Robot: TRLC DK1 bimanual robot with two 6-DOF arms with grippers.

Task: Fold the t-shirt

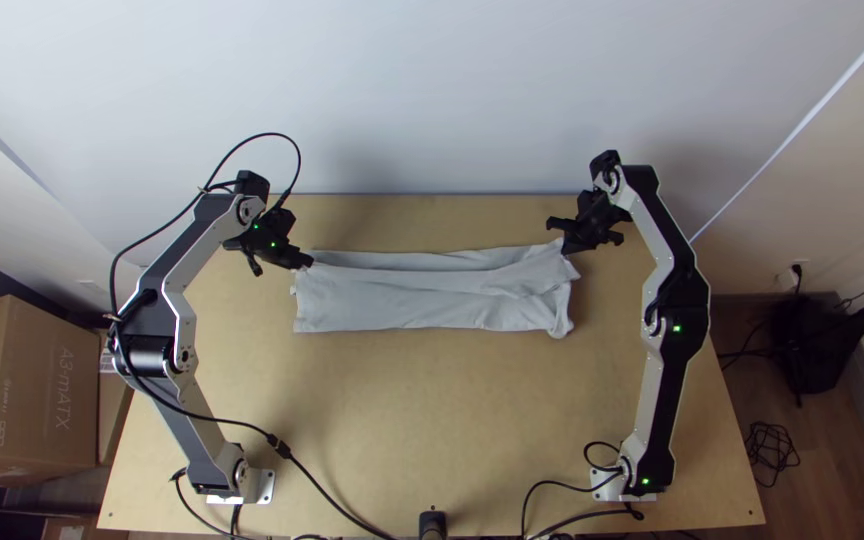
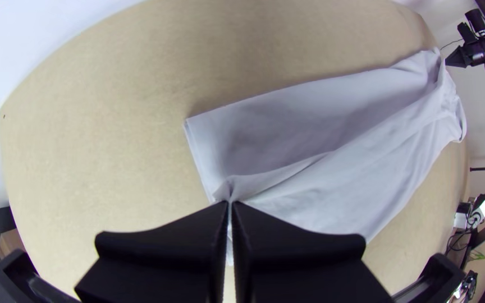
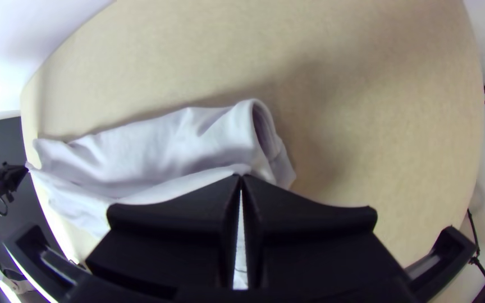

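Top view, from the near edge outward: pale wooden table [image 1: 432,420], with left arm [image 1: 160,320] and right arm [image 1: 674,330] at either side. Past the middle, white t-shirt [image 1: 382,305], lying as a narrow, layered band, rumpled at the right end. Long axis from left to right, roughly parallel to the table's far edge. Direction less certain: straight, hem-like end towards the left arm, looser end with a sleeve-like opening [image 3: 266,132] towards the right arm (hence, probably, hem left and shoulders right).

Along the band's far side, left gripper [image 1: 307,264] at the left end, fingers closed together on a small pinch of cloth; right gripper [image 1: 565,249] at the opposite end, likewise closed, with the upper layer's edge nipped at the tips. Between the two, a long raised edge of cloth, with a strip of lower layer exposed on its far side. Farthest off, plain white wall [image 1: 432,100].

Progress, as judged from the layers: lengthwise folding well advanced, perhaps nearly complete, with the held edge neither released nor squared to the strip behind. Probably remaining: setting down of that edge, smoothing of the rumpled end, and folding across the long axis into a compact shape.
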